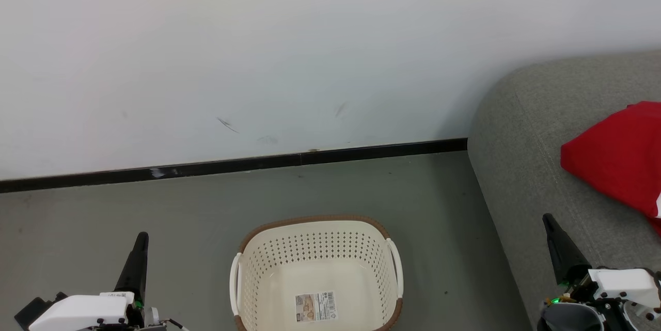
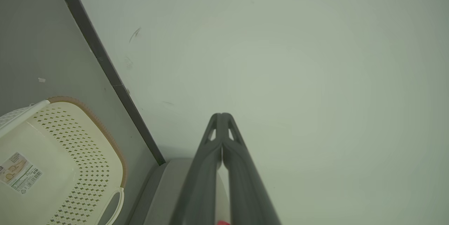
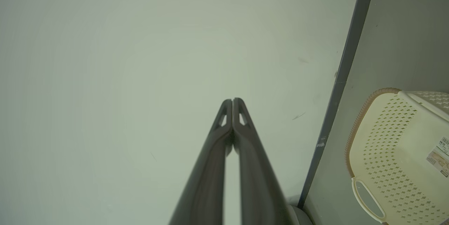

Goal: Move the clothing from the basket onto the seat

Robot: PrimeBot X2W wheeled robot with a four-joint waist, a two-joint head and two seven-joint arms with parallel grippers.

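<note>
My left claw (image 1: 141,240) and right claw (image 1: 548,220) are pinched closed, empty; laundry basket (image 1: 315,248) bare, red garment (image 1: 614,160) on sofa (image 1: 516,129): I'd park clear.

Open floor (image 1: 129,207) around basket (image 1: 316,219) (wall (image 1: 258,36) behind)

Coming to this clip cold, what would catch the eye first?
The bright red clothing lying on the grey seat at the head view's right edge stands out most. Next comes the cream basket on the floor at bottom centre, with no clothing in it. The left gripper and right gripper are shut, holding nothing.
</note>
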